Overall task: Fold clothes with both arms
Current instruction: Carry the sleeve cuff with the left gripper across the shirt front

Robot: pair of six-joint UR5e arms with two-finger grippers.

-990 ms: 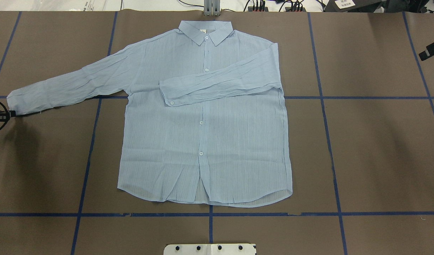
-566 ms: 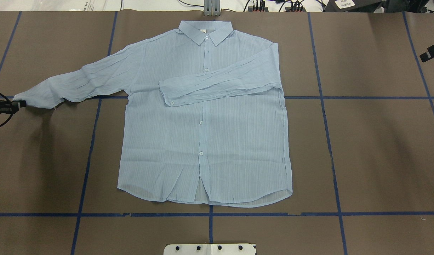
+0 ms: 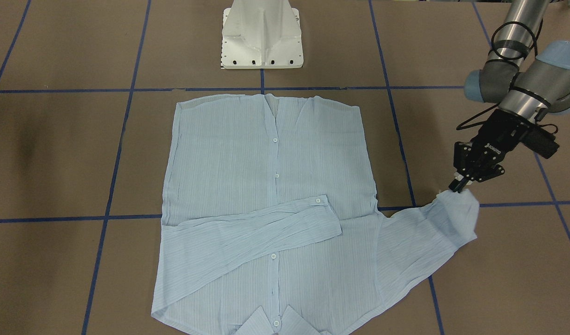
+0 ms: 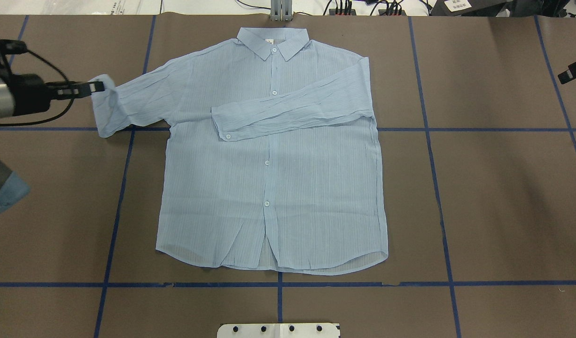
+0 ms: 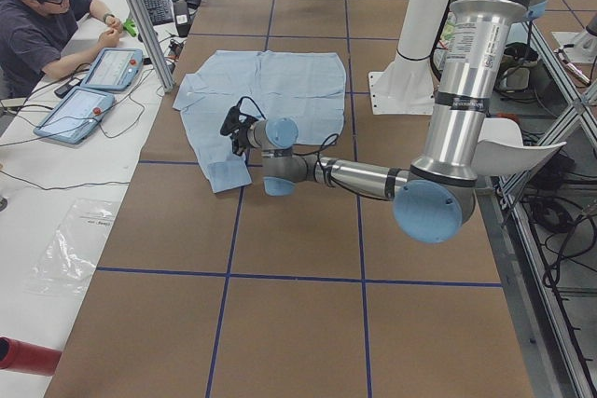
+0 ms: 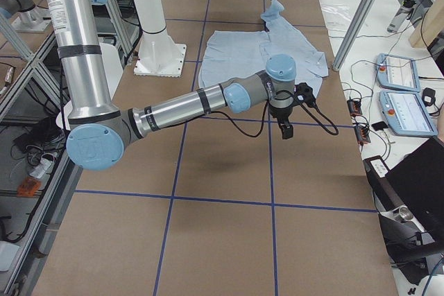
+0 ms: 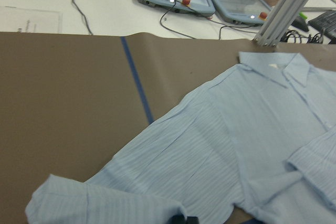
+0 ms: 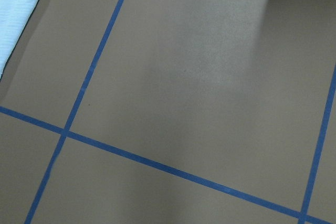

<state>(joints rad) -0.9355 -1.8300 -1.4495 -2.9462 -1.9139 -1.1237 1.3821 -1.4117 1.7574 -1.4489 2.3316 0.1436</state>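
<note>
**One sleeve folded, one in the grip, the body not yet begun**

The shirt (image 4: pixel 269 188) lies front-up and buttoned on the brown table (image 4: pixel 504 211). Its collar (image 4: pixel 272 40) is at the far edge and its hem (image 4: pixel 316 263) points toward the robot's base (image 3: pixel 261 37).

The first sleeve (image 4: pixel 292 112), on the robot's right, is laid across the chest with its end near the button line. I judge that fold finished.

The second sleeve (image 4: pixel 137 101) is in hand. The left tool (image 3: pixel 457 187) is clenched on its cuff (image 3: pixel 459 209) and holds it off the table. The end of the sleeve droops and curls under the tool, while the upper part lies flat beside the body of the shirt.

The right tool (image 4: pixel 571 72) hangs over bare table, well apart from the shirt on its other side, and touches nothing. I cannot tell whether it is spread or closed. Only a sliver shows from overhead, and its own camera sees table and a corner of the shirt.

By my reckoning the job is in its early part. The held sleeve has yet to be laid over the chest. After that the body needs folding, likely with both arms working together.
</note>
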